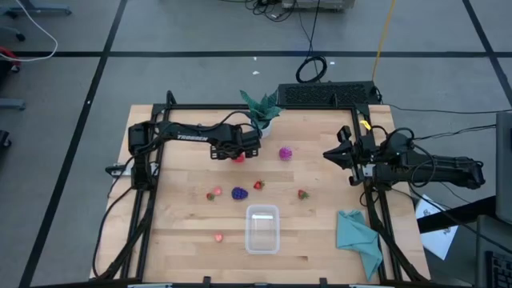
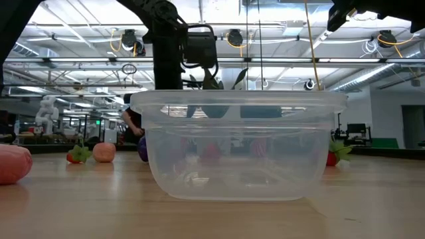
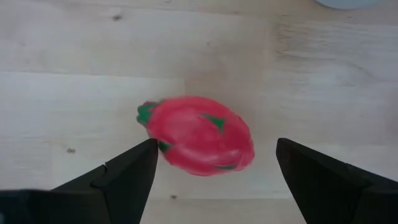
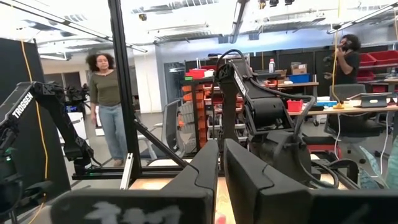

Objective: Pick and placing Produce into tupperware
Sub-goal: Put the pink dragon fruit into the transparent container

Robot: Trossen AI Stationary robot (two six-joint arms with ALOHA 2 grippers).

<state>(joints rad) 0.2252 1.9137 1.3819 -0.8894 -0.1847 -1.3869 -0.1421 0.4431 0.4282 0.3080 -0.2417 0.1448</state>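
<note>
The left gripper [image 1: 238,154] hangs over a red toy fruit [image 3: 198,135] near the table's [image 1: 184,240] far edge, jaws spread wide on either side, not gripping. The right gripper [image 1: 334,154], jaws closed and empty, waits near the right edge. The tupperware [image 1: 262,228] sits empty near the front edge.

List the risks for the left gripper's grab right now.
1. The left gripper is open over the red fruit, which sits nearer one finger; closing may nudge it aside.
2. The rounded fruit could roll toward the potted plant.
3. The tupperware stands apart; a loose grip might drop it on the way.
</note>
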